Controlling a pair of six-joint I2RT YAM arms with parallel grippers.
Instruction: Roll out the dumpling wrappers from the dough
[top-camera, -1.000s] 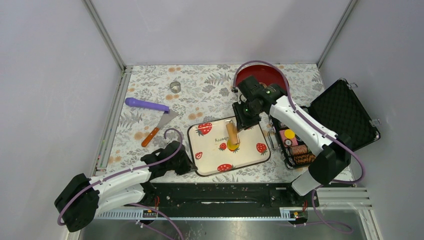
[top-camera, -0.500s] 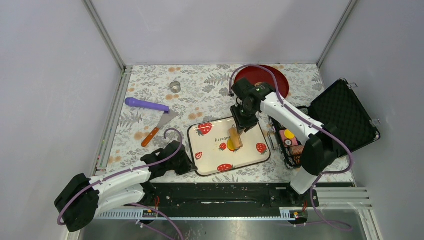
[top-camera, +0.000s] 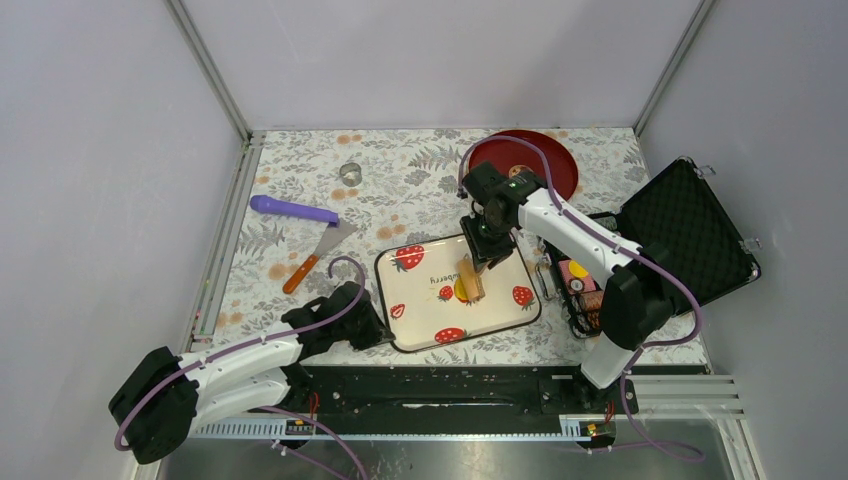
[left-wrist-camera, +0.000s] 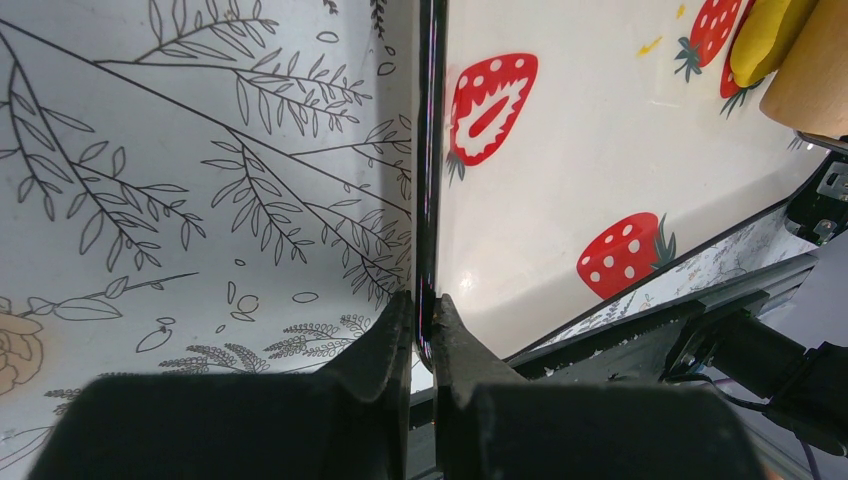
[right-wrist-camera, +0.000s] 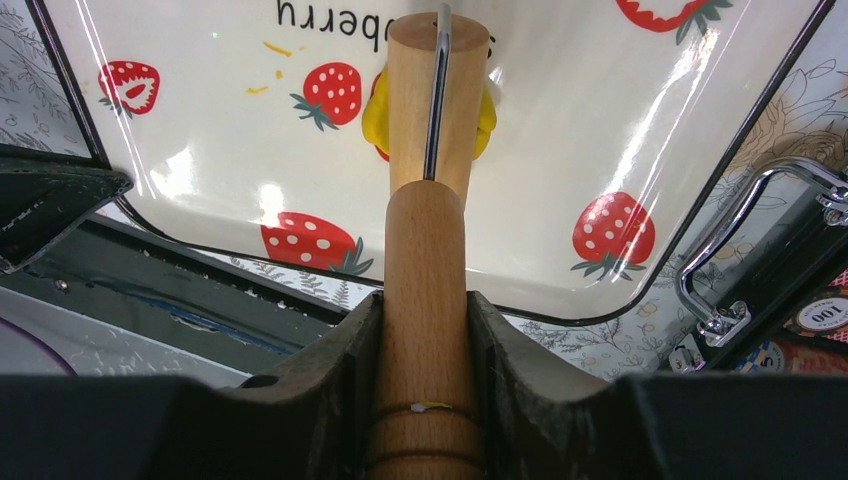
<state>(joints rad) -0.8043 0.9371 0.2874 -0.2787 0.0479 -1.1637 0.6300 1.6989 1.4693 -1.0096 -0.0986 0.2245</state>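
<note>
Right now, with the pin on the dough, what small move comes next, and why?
Probably press and roll the rolling pin across the dough: it bulges thick beside the roller, right fingers grip the handle, left fingers pinch the tray rim.

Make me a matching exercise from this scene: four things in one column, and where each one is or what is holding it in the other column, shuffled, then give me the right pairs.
Things
1. rolling pin
2. dough
3. strawberry tray
4. red plate

Places and states
A. rim pinched by the left gripper
B. at the far edge, beyond the right gripper
C. handle clamped in the right gripper
D. pressed under the rolling pin

Pairs: 1-C, 2-D, 3-A, 4-B
</note>
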